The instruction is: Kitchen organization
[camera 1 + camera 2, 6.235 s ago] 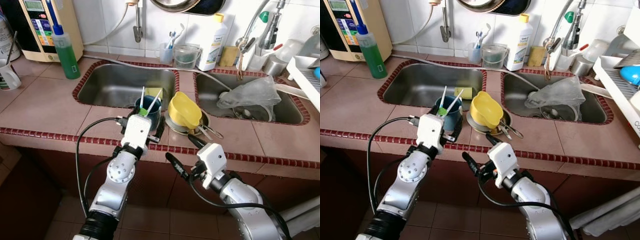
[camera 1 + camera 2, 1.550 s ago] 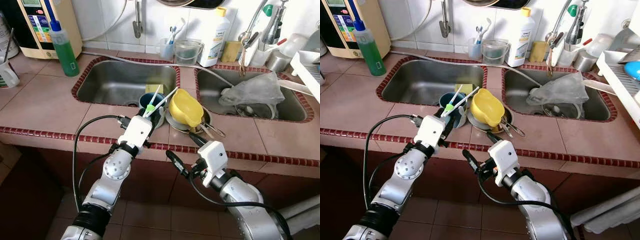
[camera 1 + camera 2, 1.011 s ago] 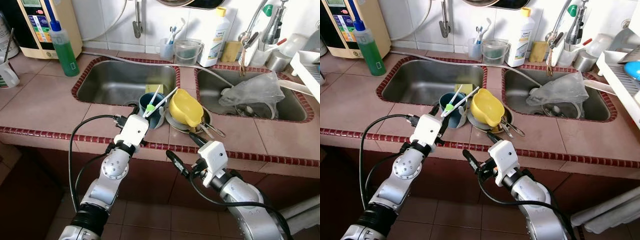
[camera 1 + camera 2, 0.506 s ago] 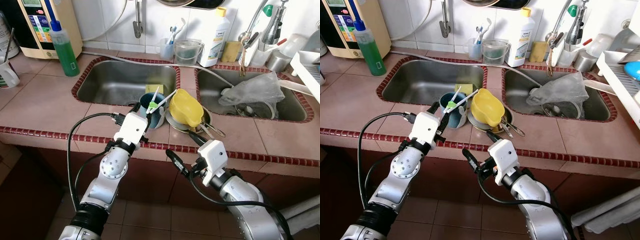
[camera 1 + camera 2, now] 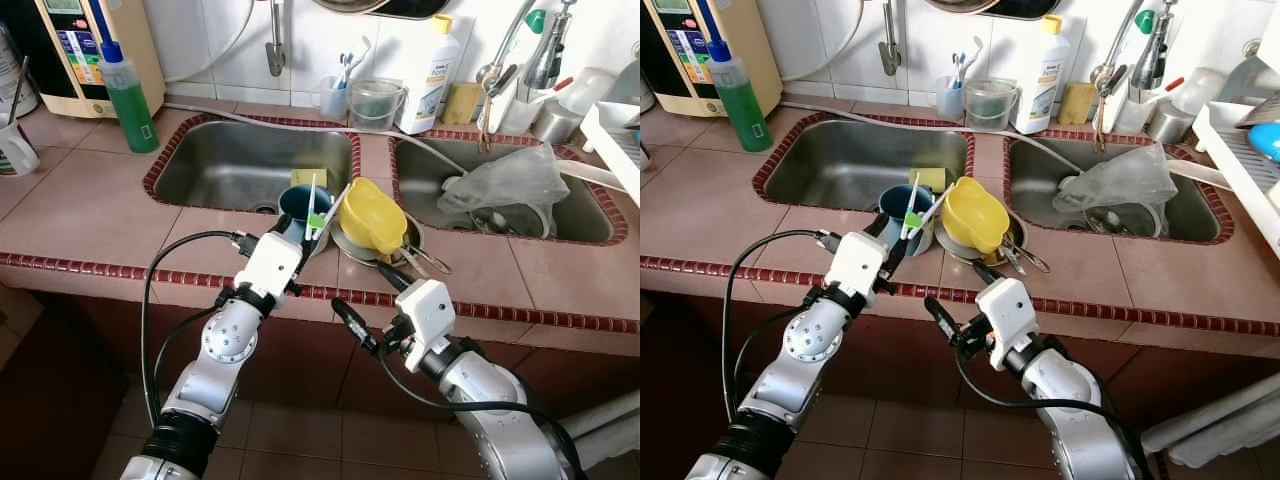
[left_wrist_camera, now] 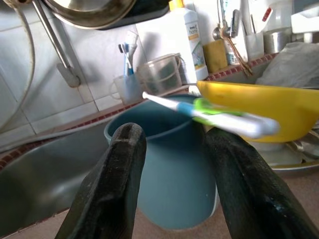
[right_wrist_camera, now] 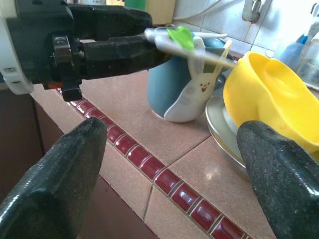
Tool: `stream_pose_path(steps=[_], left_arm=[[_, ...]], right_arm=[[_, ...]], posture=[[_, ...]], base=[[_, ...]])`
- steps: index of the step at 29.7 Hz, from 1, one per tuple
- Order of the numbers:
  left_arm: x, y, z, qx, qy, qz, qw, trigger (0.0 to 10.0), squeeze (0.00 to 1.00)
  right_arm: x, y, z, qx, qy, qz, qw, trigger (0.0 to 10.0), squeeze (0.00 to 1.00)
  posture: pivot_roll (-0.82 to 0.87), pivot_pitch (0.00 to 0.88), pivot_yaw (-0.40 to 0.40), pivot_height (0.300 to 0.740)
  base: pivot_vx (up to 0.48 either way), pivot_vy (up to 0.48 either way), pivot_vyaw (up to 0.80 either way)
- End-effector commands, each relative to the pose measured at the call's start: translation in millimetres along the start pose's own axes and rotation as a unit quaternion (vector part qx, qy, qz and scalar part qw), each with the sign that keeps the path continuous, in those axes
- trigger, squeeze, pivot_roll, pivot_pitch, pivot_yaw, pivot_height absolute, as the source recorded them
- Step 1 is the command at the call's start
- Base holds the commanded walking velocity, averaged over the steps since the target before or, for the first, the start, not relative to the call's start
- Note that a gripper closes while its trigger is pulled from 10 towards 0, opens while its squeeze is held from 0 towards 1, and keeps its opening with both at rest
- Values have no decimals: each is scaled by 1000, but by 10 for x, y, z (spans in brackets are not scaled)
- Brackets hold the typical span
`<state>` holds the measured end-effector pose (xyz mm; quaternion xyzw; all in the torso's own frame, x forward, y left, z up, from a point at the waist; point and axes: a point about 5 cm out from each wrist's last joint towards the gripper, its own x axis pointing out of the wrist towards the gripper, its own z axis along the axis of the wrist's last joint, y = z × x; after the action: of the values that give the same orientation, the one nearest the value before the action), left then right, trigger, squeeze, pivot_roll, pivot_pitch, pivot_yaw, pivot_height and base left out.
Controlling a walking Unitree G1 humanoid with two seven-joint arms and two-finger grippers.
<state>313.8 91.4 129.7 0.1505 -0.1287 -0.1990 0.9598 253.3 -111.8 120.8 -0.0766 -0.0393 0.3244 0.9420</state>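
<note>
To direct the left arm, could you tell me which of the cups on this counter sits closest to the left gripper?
The blue cup with white chopsticks, at the front edge between the sinks: the open left gripper reaches toward it. The clear cup and white mug stand farther off.

left gripper (image 5: 297, 228) sits closer to the blue cup (image 5: 301, 212) than half a second ago, fingers spread at either side of it | chopsticks at the cup stand steeper than before | cup is nearer the sink edge than six seconds ago
</note>
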Motion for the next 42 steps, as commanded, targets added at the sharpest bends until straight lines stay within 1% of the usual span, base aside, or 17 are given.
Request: stream_pose_path(steps=[1,2,3,4,14,17,19,20,25,32,36,38,40,42], left_arm=[[-9,0,-20,-2,7,0,1000,10000,1000],[-9,0,-21,-1,8,1,1000,10000,1000],[-8,1,-19,1,7,1,1000,10000,482],[-7,3,-18,3,7,0,1000,10000,0],[10,3,-4,3,5,0,1000,10000,0],[3,-10,-4,7,4,-8,1000,10000,0],[-11,-24,-36,9,12,-20,1000,10000,0],[-15,-24,-41,11,13,-20,1000,10000,1000],[-26,-30,-59,18,18,-22,999,10000,1000],[-60,-33,-88,16,27,-32,999,10000,1000],[-130,-39,-143,21,44,-55,997,10000,1000],[-162,-28,-156,17,48,-59,997,10000,1000],[-218,7,-176,17,58,-65,996,10000,1000],[-241,26,-185,13,64,-67,996,10000,1000]], right_arm=[[-3,-25,41,-6,-4,-3,1000,10000,0],[-2,-23,40,-6,-4,-3,1000,10000,0],[-1,-23,40,-6,-4,-3,1000,10000,0],[0,-23,41,-6,-4,-3,1000,10000,0],[6,-22,42,-7,-5,-4,1000,10000,0],[7,-23,44,-6,-5,-4,1000,10000,0],[6,-26,44,-6,-6,-5,1000,10000,0],[7,-26,45,-6,-6,-4,1000,10000,0],[9,-28,47,-6,-6,-4,1000,10000,0],[6,-30,47,-6,-6,-4,1000,10000,0],[3,-28,44,-5,-6,-3,1000,10000,0],[4,-25,44,-5,-6,-3,1000,10000,0],[8,-24,41,-5,-6,-3,1000,10000,0],[12,-22,41,-5,-7,-2,1000,10000,0]], posture=[[-94,55,-20,740],[-94,54,-20,740],[-94,54,-20,740],[-94,53,-20,740],[-96,51,-17,740],[-96,51,-17,740],[-95,51,-17,740],[-95,51,-17,740],[-92,51,-19,740],[-91,52,-19,740],[-86,50,-19,740],[-85,49,-19,740],[-76,46,-18,740],[-75,45,-18,740]], base=[[0,0,0],[0,0,0],[0,0,0],[0,0,0],[0,0,0],[0,0,0],[0,0,0],[0,0,0],[0,0,0],[0,0,0],[0,0,0],[0,0,0],[0,0,0],[0,0,0]])
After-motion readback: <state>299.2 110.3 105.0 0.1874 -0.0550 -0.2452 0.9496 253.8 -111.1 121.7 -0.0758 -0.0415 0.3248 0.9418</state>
